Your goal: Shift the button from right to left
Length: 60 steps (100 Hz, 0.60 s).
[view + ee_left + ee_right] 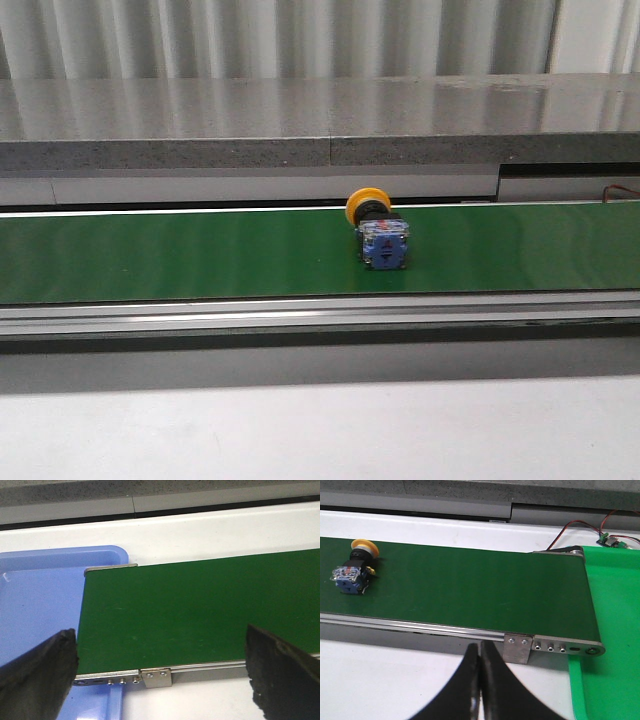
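Push-button switch (pixel 379 232) lying on side mid green conveyor belt (pixel 180 255), untouched. Left gripper (pixel 160 672) spread wide, right gripper (pixel 479 680) pressed together, holding nothing.

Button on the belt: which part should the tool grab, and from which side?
Grip the blue-grey contact block, coming from above. The button lies on its side on the green belt, cap toward the far edge, so the block's flat sides probably suit the tool's fingers better than the round yellow cap.

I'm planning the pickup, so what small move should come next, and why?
Probably wait with the left gripper open over the belt's left end. The button lies on its side mid-belt, untouched and out of the left wrist view. The right gripper is shut and off the belt, near its right end.
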Each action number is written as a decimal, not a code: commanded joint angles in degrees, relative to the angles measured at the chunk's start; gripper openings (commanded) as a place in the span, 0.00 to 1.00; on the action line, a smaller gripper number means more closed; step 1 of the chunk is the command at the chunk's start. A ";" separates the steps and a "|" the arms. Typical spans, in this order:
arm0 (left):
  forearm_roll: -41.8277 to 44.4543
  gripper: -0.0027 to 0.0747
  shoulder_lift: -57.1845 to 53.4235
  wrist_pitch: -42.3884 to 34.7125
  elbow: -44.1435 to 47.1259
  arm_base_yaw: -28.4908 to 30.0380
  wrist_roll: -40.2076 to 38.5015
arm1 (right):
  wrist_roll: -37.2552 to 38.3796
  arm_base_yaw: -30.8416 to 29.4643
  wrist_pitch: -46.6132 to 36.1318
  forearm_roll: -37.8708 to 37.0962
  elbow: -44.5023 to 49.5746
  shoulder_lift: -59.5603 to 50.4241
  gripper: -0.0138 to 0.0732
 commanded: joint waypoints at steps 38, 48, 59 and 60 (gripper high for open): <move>-8.00 0.83 6.56 1.60 -7.01 -0.04 0.09 | -0.70 -0.09 -4.50 -0.49 -1.43 0.29 0.08; -9.20 0.83 10.98 5.62 -9.71 -1.03 0.63 | -0.70 -0.09 -4.50 -0.49 -1.43 0.29 0.08; -11.36 0.83 15.64 7.12 -12.74 -4.31 1.87 | -0.70 -0.09 -4.50 -0.49 -1.43 0.29 0.08; -11.64 0.83 15.91 7.12 -12.91 -4.84 1.87 | -0.70 -0.09 -4.50 -0.49 -1.43 0.29 0.08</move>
